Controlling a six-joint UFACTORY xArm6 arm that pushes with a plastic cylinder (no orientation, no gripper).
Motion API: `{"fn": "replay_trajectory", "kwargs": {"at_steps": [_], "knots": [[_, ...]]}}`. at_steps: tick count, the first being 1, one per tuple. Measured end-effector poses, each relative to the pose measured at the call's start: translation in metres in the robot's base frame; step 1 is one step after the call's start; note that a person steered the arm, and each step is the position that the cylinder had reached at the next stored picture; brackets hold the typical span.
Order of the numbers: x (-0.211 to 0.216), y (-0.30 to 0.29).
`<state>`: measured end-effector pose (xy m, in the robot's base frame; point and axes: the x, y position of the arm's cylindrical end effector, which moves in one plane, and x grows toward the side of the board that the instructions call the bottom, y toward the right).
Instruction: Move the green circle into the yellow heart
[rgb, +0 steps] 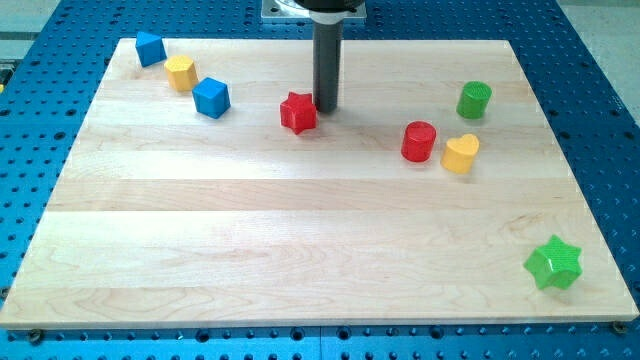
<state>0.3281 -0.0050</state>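
No gripper here: my tip (326, 107) rests just right of the red star (298, 112), with the green circle (474, 100) and yellow heart (460, 154) well apart to its right.

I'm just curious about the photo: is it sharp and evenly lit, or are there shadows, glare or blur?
In the camera view, light is even and soft: each block, like the green circle and yellow heart, casts only a faint shadow on the wooden board. No strong glare; edges look sharp. My tip sits right of the red star.
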Motion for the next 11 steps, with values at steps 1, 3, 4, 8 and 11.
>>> {"fn": "replay_trajectory", "kwargs": {"at_steps": [1,3,4,8,11], "knots": [[0.025,-0.041],[-0.006,0.07],[-0.057,0.148],[-0.015,0.14],[0.087,0.168]]}}
